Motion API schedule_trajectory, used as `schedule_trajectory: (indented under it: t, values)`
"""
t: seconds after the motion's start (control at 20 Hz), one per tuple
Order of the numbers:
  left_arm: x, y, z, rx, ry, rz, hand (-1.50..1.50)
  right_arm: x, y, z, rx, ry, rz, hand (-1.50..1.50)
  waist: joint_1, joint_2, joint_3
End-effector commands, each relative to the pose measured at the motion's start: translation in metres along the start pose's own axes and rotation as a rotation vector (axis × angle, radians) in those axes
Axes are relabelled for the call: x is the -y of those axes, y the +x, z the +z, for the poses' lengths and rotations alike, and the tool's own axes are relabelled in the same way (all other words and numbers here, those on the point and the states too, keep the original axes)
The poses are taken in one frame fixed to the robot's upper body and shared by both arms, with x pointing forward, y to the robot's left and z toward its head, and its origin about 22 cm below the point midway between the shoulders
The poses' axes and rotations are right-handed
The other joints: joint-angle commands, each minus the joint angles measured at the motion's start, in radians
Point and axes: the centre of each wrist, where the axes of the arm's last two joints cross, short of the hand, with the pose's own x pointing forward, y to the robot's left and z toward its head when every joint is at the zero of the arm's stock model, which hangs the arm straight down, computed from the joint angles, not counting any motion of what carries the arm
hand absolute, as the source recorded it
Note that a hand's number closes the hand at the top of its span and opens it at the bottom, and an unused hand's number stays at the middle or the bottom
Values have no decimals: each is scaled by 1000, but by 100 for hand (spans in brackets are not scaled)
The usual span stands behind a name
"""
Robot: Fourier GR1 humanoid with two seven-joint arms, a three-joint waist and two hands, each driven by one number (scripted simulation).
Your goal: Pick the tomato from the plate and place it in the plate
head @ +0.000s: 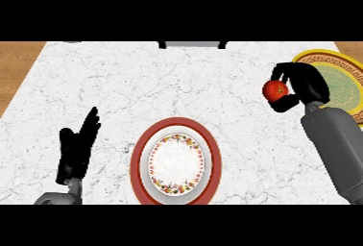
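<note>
White marble counter (pixel 142 86), wood at both sides, 2 plates on it. Right hand (pixel 301 84) is curled round the tomato (pixel 273 89), just left of the yellow-rimmed plate (pixel 339 62). Looks like it's bound for that plate, well apart from the red-rimmed plate (pixel 138 158). Left hand (pixel 74 151) rests open, lower left. Tomato is small, round, glossy red, partly hidden by the fingers.

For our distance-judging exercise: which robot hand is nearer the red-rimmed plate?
Left. The left robot hand rests just left of the red-rimmed plate; the right robot hand, holding the tomato, is far up-right.
</note>
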Motion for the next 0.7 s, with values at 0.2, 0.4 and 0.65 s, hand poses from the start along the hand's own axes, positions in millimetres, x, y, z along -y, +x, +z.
schedule_trajectory:
  t: [0.2,0.4,0.65]
  values:
    - [-5,1,17,2,3,1,0,66,-31,-7,-103,-388,-9,150,3,-4,0]
    - [-12,-11,13,-14,9,9,0,87,-47,-1,-173,-408,-54,150,-7,-5,-1]
    - [-12,-9,6,4,-15,-5,0,94,-74,-15,-253,-413,-72,150,8,1,0]
